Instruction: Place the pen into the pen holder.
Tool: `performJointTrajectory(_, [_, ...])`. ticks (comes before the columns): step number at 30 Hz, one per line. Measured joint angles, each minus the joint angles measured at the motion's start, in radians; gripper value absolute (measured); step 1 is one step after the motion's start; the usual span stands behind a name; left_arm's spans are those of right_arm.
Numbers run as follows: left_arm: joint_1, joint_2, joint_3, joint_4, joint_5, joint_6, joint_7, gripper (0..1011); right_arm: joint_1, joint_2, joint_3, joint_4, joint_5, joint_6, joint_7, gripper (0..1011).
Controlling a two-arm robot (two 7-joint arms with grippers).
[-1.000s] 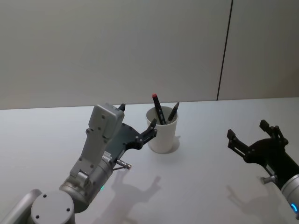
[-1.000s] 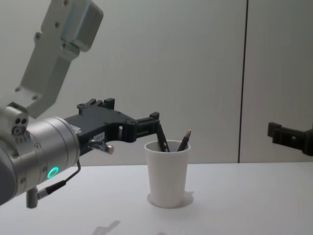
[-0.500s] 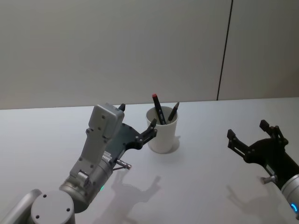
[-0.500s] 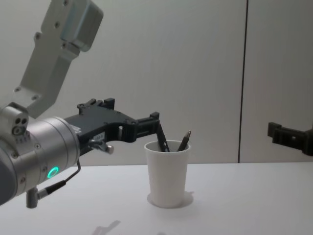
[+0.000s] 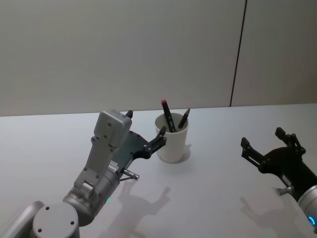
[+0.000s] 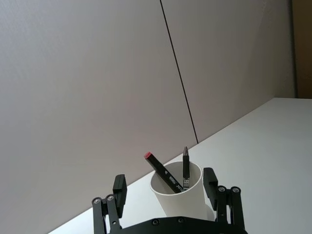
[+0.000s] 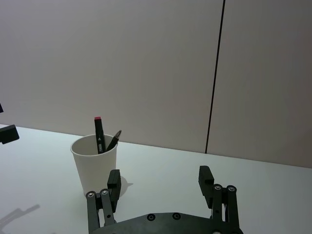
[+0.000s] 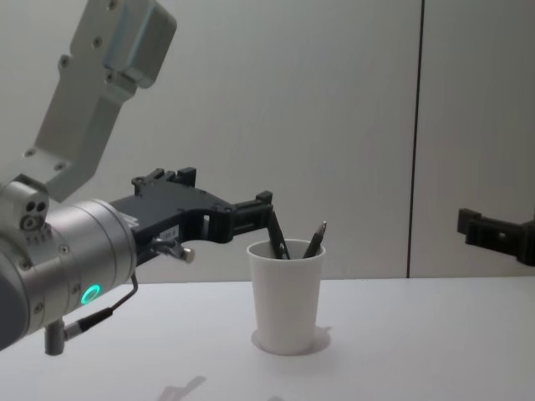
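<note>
Retreating cleanly looks like the remaining step. On the white table, the left gripper, fingers spread and empty, sits just left of the paper-cup pen holder, so draw it away without nudging the rim. The right gripper, also spread, hangs at the right. The red-capped pen and a dark pen stand inside; the barrel print is unreadable.

Smooth, pale grey-white tabletop stretches wide and meets a plain matte grey panelled wall at the back. One thin dark vertical seam splits that wall right of centre, running down to the tabletop's far edge.
</note>
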Motion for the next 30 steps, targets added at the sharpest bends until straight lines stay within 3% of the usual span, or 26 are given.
performJointTrajectory(30, [0.000, 0.000, 0.000, 0.000, 0.000, 0.000, 0.000, 1003, 0.000, 0.000, 0.000, 0.000, 0.000, 0.000, 0.000, 1001])
